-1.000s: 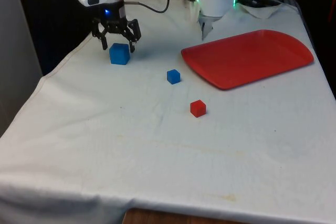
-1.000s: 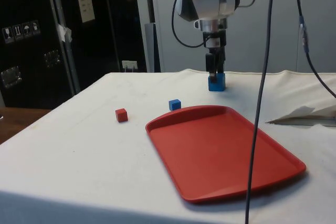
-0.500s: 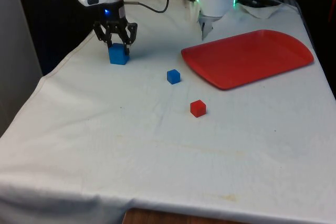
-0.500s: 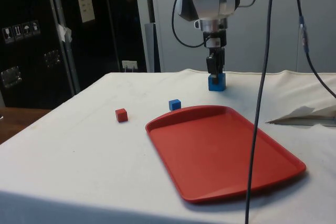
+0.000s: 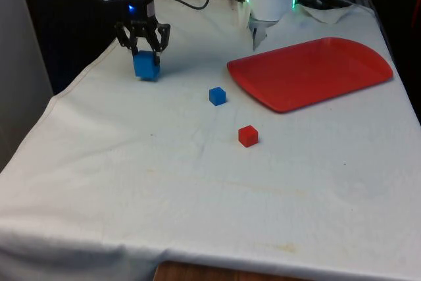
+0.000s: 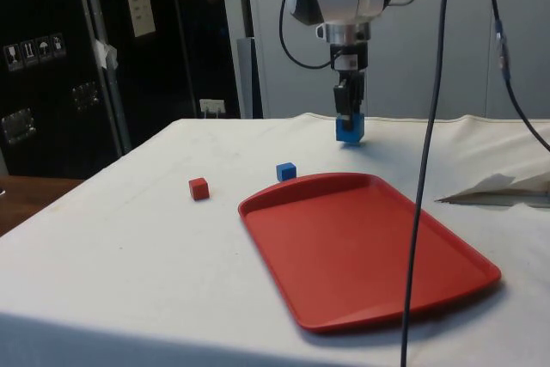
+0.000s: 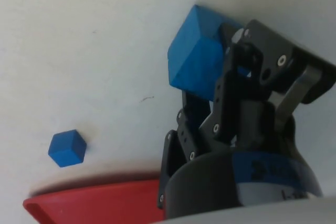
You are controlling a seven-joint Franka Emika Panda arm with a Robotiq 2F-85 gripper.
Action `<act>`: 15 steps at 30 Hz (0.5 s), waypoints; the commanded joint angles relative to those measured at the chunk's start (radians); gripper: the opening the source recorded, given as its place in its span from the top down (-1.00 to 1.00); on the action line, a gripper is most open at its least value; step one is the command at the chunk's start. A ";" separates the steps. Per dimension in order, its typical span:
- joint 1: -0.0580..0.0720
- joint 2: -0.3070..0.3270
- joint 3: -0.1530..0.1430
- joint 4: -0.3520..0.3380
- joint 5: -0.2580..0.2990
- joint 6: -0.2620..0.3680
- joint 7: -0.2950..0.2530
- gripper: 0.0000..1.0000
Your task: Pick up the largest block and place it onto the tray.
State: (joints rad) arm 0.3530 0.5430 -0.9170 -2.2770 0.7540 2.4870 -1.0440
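Gripper: black two-finger gripper (image 5: 146,49) clamped on the large blue cube block (image 5: 146,65) — block lifted just clear of the white-clothed desk (image 5: 197,182)
Small blue cube (image 5: 218,95): on the cloth, to the front view's right of the gripper, well apart
Small red cube (image 5: 248,135): farther off, same side
Tray: flat red plastic tray (image 5: 316,70) — well apart from the gripper, toward the front view's right

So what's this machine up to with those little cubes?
The robot's claw is shut on the big blue block and holds it just above the cloth at the table's far end. It is meant to go onto the red tray, which has nothing on it yet. A small blue block and a small red block lie untouched on the cloth near the tray.
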 commanded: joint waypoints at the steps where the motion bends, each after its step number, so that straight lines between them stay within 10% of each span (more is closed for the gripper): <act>1: 0.019 -0.011 -0.021 -0.008 -0.020 -0.003 0.016 1.00; 7: 0.040 -0.053 -0.050 -0.010 -0.048 -0.006 0.030 1.00; 8: 0.020 -0.046 -0.026 -0.006 -0.022 0.000 0.011 1.00; 9: 0.042 -0.058 -0.054 -0.010 -0.052 -0.007 0.032 1.00; 15: 0.056 -0.094 -0.071 -0.009 -0.082 -0.008 0.050 1.00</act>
State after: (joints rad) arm 0.3850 0.4620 -0.9580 -2.2830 0.7040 2.4870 -1.0170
